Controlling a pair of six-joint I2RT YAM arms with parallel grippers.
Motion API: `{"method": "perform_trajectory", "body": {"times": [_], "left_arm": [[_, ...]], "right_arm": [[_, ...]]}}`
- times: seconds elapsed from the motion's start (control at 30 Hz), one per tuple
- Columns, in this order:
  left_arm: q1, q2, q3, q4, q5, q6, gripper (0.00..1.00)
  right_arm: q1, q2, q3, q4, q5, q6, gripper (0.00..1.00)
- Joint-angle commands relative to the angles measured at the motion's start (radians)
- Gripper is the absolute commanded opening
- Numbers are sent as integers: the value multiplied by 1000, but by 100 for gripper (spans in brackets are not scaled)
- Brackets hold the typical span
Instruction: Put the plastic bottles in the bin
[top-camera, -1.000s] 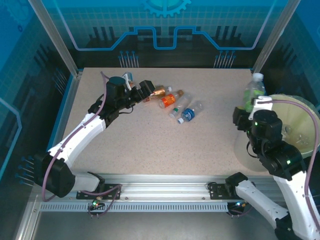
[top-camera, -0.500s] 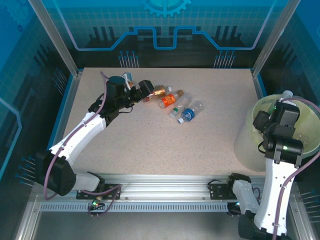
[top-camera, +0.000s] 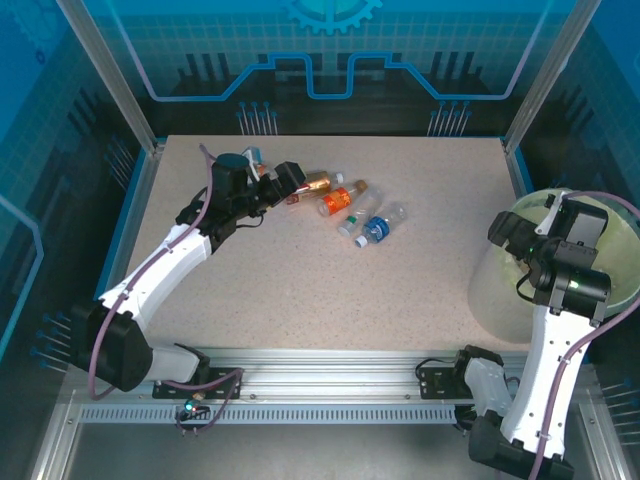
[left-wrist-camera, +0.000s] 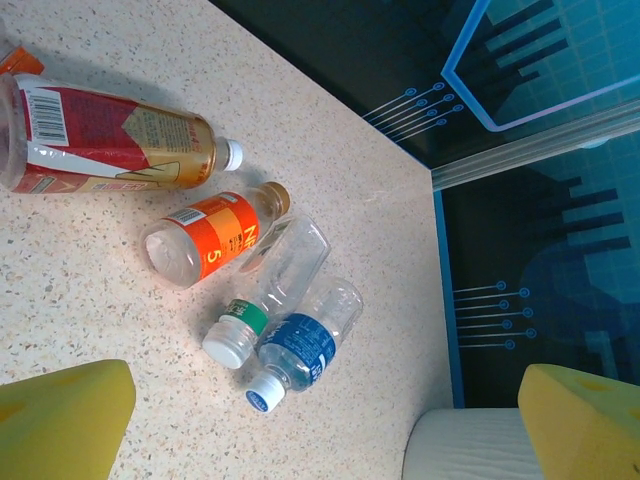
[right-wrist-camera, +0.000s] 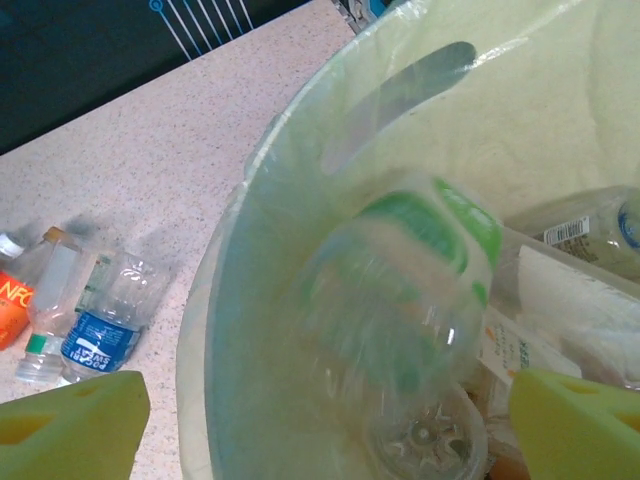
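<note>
Four small clear plastic bottles are seen lying on their sides in a loose cluster on the speckled beige desk (top-camera: 300, 290), toward the middle of its far edge. A red-labelled bottle with a white cap (left-wrist-camera: 110, 140) is placed leftmost. Beside it lies an orange-labelled bottle with a tan cap (left-wrist-camera: 205, 250), then a clear bottle with a green neck band (left-wrist-camera: 272, 288) touching a blue-labelled bottle (left-wrist-camera: 305, 345). The left gripper (left-wrist-camera: 320, 400) is held high above the desk, its yellow pads spread wide apart with nothing between them.

The large round bin lined with a pale yellow-green bag (right-wrist-camera: 240, 250) is set at the desk's right edge. The right gripper (right-wrist-camera: 320, 410) is held over its mouth, pads wide apart and empty. A green-labelled clear bottle (right-wrist-camera: 420, 290) is caught blurred inside the bin, above other bottles lying at the bottom
</note>
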Motion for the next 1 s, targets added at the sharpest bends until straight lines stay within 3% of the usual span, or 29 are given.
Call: {"method": "perform_trajectory", "body": {"times": [0.0, 0.17, 0.3, 0.5, 0.87, 0.97], "left_arm": [[9, 3, -7, -15, 11, -20, 99], [11, 8, -7, -22, 9, -21, 99], [13, 9, -10, -25, 6, -22, 99], [15, 21, -12, -24, 13, -35, 99], [27, 4, -26, -47, 10, -31, 99], [33, 1, -29, -56, 10, -27, 99]], "right_arm": [[-10, -14, 38, -22, -7, 5, 100], [-9, -25, 73, -30, -19, 25, 100], [21, -13, 145, -57, -171, 28, 100], [220, -33, 127, 79, -278, 131, 100], [804, 130, 32, 316, -7, 158, 100], [899, 231, 23, 345, 117, 179, 100]]}}
